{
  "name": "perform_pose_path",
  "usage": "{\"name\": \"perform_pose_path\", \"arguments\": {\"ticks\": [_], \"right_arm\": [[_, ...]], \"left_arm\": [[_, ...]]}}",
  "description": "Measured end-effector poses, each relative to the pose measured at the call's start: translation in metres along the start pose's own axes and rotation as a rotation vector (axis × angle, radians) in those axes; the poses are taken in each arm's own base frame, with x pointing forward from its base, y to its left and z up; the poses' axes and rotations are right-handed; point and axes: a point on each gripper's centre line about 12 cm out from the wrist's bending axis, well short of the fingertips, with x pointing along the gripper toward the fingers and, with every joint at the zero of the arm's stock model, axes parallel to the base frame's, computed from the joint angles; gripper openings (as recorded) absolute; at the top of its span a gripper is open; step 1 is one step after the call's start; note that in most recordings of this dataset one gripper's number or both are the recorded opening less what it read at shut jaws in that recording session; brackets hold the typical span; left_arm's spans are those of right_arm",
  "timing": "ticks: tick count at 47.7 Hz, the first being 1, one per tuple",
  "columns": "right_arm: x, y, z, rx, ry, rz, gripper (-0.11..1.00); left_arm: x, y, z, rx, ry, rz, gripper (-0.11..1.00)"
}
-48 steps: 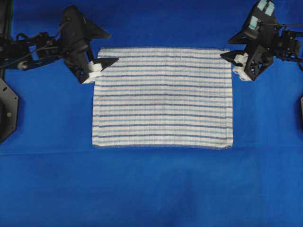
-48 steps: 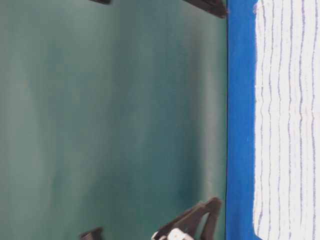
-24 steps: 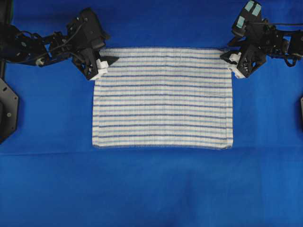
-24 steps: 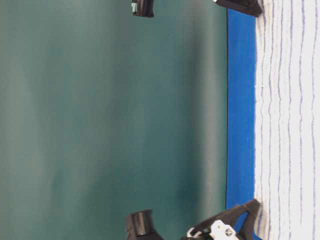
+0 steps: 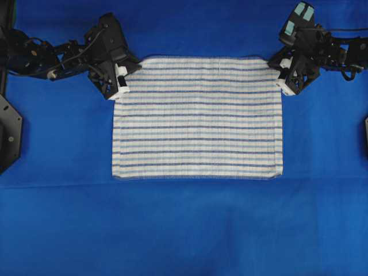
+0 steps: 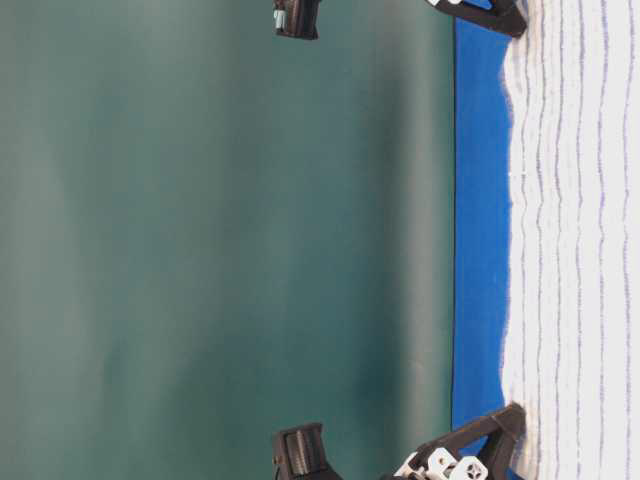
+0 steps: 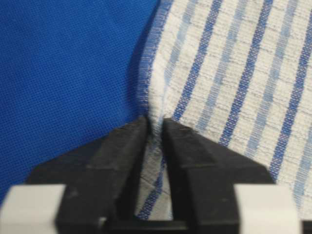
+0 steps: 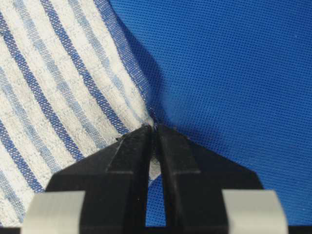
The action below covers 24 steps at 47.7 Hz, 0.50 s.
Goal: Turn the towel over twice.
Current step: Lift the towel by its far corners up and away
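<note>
Though flat — towel [image 5: 197,118] corner-pinched (2 grippers)

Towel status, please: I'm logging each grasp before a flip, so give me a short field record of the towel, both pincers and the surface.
towel: striped, lying flat and spread out, far corners slightly bunched
left pincer: shut on the towel's far left corner, cloth pinched between its fingers
right pincer: shut on the towel's far right corner
table covering: plain blue, under the towel
flip: not yet begun, towel not lifted
</note>
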Motion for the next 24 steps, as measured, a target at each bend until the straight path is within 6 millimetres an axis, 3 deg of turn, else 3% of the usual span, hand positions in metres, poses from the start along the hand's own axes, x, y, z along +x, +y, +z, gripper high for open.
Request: {"name": "perform_pose_path", "arguments": {"ticks": [14,24], "right_arm": [[-0.003,0.000,0.003,0.005,-0.014,-0.002,0.08],[-0.021,-0.008,0.023,0.020,-0.087,-0.029,0.08]], "left_arm": [[-0.005,0.004,0.004,-0.001,-0.003,0.007,0.03],[-0.016,0.018,0.027,-0.010,-0.056,0.041,0.03]]}}
